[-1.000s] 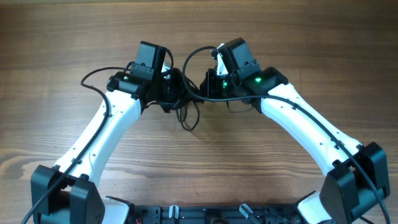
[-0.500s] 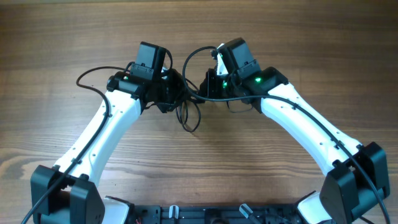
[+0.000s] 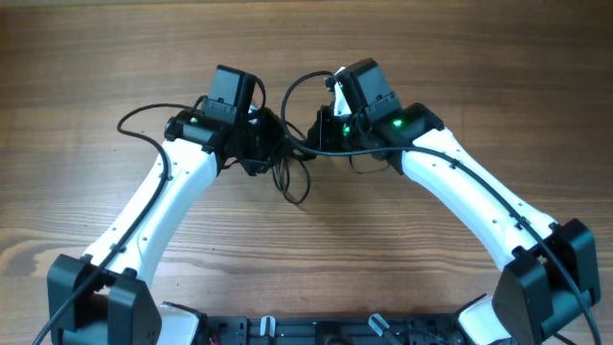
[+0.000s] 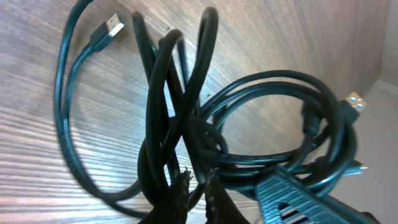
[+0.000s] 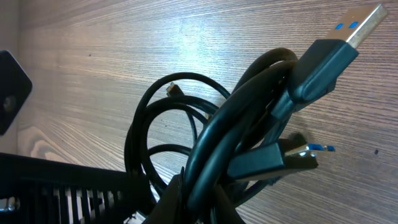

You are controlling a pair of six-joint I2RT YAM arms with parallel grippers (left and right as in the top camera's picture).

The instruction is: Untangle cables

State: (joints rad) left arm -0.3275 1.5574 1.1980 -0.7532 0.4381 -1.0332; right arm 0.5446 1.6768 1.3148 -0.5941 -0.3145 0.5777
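cables: tangled black USB cables (image 3: 292,172) (image 4: 180,106) (image 5: 249,124), bunched between both arms, mid tabletop (image 3: 431,57), loops hanging toward the robot's base
left gripper (image 3: 261,144) (image 4: 196,190): pinched narrow on a few strands
right gripper (image 3: 321,134) (image 5: 186,193): clamped tight on the bundle

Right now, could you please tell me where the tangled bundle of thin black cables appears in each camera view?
Overhead: the tangled bundle of thin black cables sits upper centre.
Left wrist: the bundle fills the middle.
Right wrist: it rises from bottom centre toward top right.
Shared landmark: the brown wood-grain table.
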